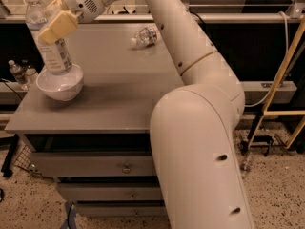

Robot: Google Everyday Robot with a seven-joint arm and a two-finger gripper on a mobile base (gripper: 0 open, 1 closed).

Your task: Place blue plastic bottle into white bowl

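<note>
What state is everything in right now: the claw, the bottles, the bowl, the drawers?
Gripper: top left above the table, shut on the blue bottle.
Blue bottle: capped, upright, base at the bowl's mouth.
White bowl: upright on the table.
Small bottle: lying on its side.
Drawers: closed.
</note>
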